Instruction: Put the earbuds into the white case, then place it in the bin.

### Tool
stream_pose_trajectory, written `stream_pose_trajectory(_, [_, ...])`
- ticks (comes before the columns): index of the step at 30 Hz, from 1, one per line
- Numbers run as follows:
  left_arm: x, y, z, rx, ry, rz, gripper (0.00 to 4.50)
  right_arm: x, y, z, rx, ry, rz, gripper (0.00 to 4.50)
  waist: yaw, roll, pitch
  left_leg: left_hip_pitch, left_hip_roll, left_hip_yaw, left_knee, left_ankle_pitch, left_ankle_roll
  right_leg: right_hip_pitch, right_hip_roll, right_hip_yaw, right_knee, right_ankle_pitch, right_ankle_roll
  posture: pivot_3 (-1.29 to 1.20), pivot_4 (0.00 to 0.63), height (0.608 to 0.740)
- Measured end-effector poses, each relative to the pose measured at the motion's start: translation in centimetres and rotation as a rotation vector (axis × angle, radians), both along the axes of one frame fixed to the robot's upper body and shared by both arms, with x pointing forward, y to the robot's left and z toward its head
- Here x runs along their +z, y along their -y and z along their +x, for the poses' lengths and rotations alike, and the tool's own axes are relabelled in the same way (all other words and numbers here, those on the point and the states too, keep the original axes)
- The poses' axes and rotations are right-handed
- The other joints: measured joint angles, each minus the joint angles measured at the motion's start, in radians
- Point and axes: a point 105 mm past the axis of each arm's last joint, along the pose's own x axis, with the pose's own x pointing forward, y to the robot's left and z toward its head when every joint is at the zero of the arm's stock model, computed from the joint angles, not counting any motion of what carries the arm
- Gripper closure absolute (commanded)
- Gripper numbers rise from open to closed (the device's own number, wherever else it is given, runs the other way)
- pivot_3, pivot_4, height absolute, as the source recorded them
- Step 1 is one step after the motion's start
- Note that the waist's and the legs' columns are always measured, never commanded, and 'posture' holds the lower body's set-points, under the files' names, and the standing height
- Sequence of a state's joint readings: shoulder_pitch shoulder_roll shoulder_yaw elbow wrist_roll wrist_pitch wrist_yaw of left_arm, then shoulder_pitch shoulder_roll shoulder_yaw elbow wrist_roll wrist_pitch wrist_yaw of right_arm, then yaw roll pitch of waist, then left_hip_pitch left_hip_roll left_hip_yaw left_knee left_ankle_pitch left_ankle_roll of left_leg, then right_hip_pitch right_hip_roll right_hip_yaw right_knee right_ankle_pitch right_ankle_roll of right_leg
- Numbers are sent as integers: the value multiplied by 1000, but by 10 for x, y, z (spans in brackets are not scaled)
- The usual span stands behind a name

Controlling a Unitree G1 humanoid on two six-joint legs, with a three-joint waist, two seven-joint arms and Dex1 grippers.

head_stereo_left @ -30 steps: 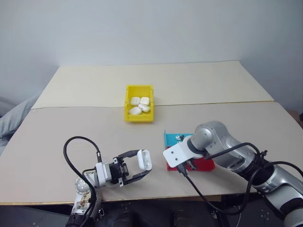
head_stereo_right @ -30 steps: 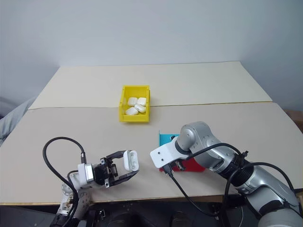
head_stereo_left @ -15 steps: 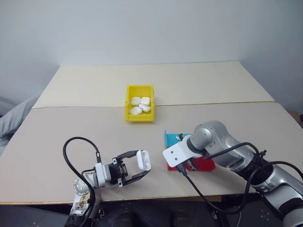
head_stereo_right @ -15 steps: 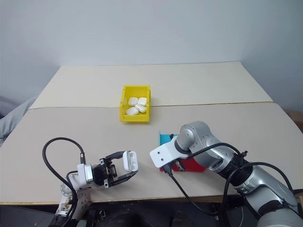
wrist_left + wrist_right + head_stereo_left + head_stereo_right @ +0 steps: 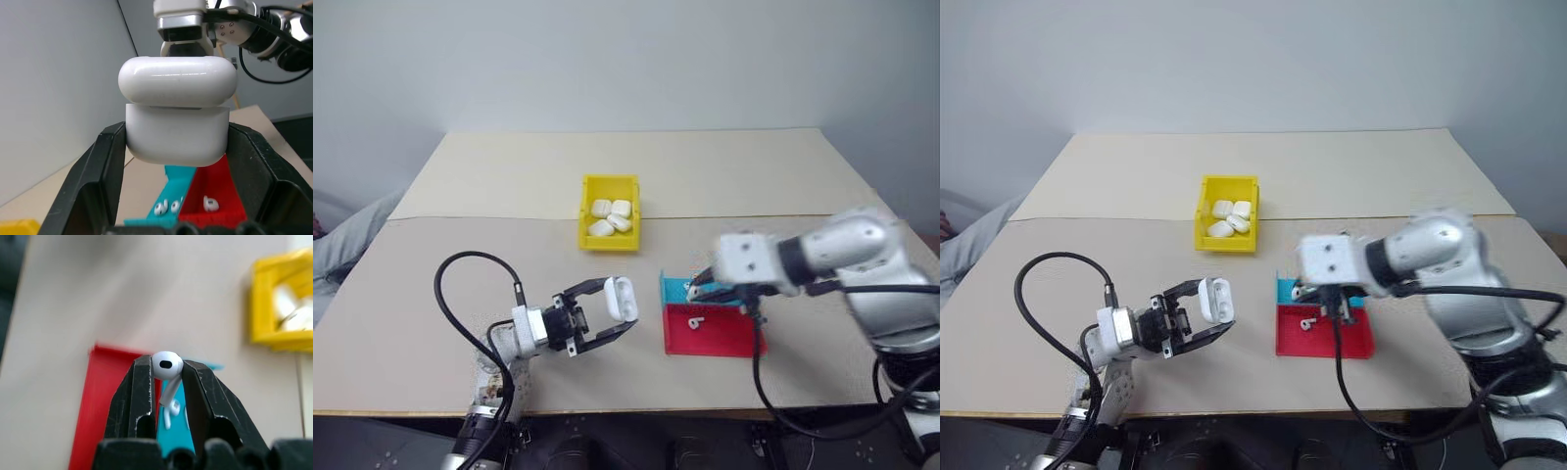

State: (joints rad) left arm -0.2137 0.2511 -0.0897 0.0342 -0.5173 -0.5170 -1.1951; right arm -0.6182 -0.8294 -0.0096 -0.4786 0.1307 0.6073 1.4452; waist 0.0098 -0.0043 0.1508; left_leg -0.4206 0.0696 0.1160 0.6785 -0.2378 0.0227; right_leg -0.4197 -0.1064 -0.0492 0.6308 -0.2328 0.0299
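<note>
Your right gripper [image 5: 166, 374] pinches an earbud [image 5: 167, 366] above the trays; your left gripper [image 5: 607, 315] clamps the case [image 5: 622, 297]. Next, seat the bud in the case.

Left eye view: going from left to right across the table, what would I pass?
Left gripper holding a white case → red tray → right gripper pinching an earbud. The yellow bin sits farther back, over the case's position.
</note>
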Motion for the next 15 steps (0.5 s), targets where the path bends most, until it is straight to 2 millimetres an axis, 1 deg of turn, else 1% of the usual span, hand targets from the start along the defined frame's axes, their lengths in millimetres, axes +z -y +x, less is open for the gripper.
stream_pose_trajectory(1, [5, 4, 0, -8, -19, -19, 1701, 10, 3, -2, 2, 20, 98, 3796, 2, 0, 0, 0, 0, 0, 0, 0, 0, 0, 0, 0, 0, 0, 0, 0, 150, 740])
stream_pose_trajectory(5, [23, 17, -5, -81, -55, -66, 1701, 56, 2, -8, 35, 144, 439, 3796, -5, 0, 0, 2, 0, 0, -1, 1, -1, 1, 1, 1, 2, 0, 0, 0, 150, 740])
stream_pose_trajectory(7, [29, 20, -8, -112, -61, -87, 1701, 69, -1, -12, 63, 167, 564, 3796, -5, 0, 0, 3, 1, 0, -1, 1, -1, 1, 2, 1, 2, 0, 0, 0, 150, 740])
stream_pose_trajectory(10, [32, 23, -11, -147, -82, -108, 1701, 80, -8, -19, 120, 164, 722, 3796, -4, 0, 0, 2, 0, 0, -1, 1, -1, 1, 2, 2, 2, 0, 0, 0, 150, 740])
stream_pose_trajectory(12, [32, 25, -12, -163, -88, -116, 1701, 84, -13, -24, 160, 163, 783, 3796, -3, 0, 0, 2, 0, 0, -1, 1, -1, 1, 1, 2, 1, 0, 0, 0, 150, 740])
stream_pose_trajectory(15, [33, 25, -14, -178, -92, -110, 1701, 77, -19, -34, 231, 140, 834, 3796, 0, 0, 0, 2, 0, 0, -1, 1, -1, 1, 1, 2, 1, 0, 0, 0, 150, 740])
